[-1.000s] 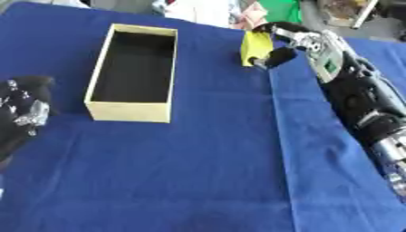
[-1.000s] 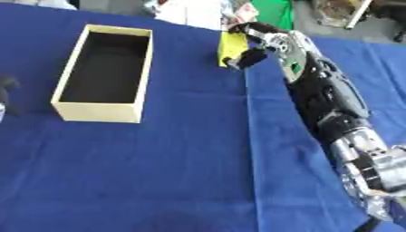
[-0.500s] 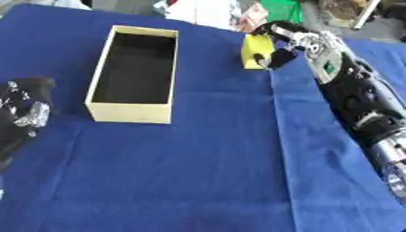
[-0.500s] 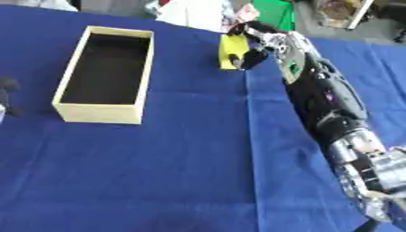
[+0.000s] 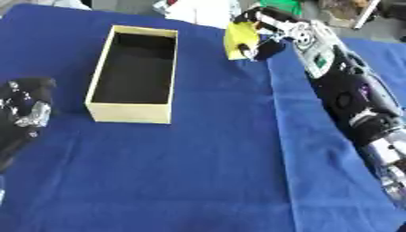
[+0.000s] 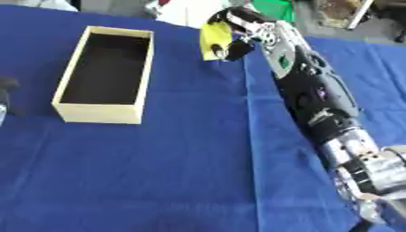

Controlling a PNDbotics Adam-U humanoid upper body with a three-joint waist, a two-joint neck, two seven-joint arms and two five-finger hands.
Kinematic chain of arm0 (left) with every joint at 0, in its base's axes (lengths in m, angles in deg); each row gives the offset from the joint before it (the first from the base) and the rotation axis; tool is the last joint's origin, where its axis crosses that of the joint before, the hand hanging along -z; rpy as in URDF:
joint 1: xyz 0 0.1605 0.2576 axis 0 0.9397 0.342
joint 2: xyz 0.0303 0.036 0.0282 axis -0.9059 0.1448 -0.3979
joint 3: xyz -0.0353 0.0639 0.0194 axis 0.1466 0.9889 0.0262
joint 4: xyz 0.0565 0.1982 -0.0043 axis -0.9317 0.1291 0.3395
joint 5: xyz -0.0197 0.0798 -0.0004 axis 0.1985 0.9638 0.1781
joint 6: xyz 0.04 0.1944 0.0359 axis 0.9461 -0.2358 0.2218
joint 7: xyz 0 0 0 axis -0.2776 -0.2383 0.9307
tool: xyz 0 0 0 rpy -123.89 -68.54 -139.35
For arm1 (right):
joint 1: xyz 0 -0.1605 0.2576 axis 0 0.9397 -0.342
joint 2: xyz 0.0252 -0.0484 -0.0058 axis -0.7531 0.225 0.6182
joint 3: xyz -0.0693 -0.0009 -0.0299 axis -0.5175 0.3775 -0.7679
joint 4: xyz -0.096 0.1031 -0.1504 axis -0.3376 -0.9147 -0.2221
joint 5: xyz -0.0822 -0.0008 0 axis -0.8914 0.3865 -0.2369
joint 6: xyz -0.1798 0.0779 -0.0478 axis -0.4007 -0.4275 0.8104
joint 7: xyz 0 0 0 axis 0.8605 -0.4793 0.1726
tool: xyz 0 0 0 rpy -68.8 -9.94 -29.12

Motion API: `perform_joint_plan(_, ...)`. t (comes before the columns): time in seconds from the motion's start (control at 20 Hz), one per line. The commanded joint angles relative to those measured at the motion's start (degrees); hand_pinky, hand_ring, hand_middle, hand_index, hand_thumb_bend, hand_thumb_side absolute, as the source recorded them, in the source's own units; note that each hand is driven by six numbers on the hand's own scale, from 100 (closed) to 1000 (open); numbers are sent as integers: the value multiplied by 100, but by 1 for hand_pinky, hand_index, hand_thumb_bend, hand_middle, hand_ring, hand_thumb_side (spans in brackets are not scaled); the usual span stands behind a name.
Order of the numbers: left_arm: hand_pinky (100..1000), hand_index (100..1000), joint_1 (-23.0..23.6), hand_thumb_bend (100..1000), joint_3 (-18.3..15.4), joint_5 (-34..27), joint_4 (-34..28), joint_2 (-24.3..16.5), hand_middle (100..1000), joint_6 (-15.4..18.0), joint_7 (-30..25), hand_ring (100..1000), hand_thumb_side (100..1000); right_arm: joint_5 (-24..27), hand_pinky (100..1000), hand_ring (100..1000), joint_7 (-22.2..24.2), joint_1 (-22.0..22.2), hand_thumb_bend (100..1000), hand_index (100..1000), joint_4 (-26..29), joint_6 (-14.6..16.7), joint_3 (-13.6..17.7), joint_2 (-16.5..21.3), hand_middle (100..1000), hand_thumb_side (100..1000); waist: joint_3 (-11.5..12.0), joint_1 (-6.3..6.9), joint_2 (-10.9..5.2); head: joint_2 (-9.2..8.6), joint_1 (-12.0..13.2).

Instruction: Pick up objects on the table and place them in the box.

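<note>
Fingers of the right hand (image 5: 266, 34) are curled round a yellow block (image 5: 238, 40) at the far side of the blue cloth (image 5: 206, 172), with the thumb tip pressed against the block's near face. The block sits to the right of the open box (image 5: 133, 74), well apart from it, and whether it rests on the cloth or has just cleared it cannot be told.

Slipping looks like the main risk: the hold seems to be at the fingertips only, so the block could twist out on the way across (or clip the box's near wall if carried low). A drop would leave it on the cloth short of the box.

From the left eye, the left hand (image 5: 24, 108) shows at the left edge, apparently relaxed and holding nothing; the right eye catches only a dark sliver of it.
</note>
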Motion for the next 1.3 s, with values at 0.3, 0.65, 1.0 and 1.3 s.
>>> perform_joint_plan(0.3, 546, 693, -84, 100, 38, -25, -126, 1, 701, 19, -80, 827, 246, 445, 825, 848, 532, -299, 100, 780, 858, 381, -502, -435, 439, 100, 58, 98, -168, -33, -96)
perform_joint_plan(0.65, 544, 693, -98, 100, 70, -43, -121, 45, 686, 18, -133, 817, 246, 452, 821, 848, 694, -359, 100, 793, 789, 380, -603, -923, 444, 100, 120, 125, -177, -31, -173)
perform_joint_plan(1.0, 543, 693, -100, 100, 76, -50, -117, 65, 674, 14, -150, 810, 246, 380, 824, 857, 716, -307, 100, 839, 714, 450, -712, -1188, 507, 116, 146, 124, -167, -29, -201)
perform_joint_plan(1.3, 544, 694, -101, 100, 78, -53, -115, 70, 672, 10, -158, 806, 246, 335, 868, 940, 799, -255, 100, 943, 689, 514, -796, -1267, 908, 224, 144, 116, -164, -31, -202)
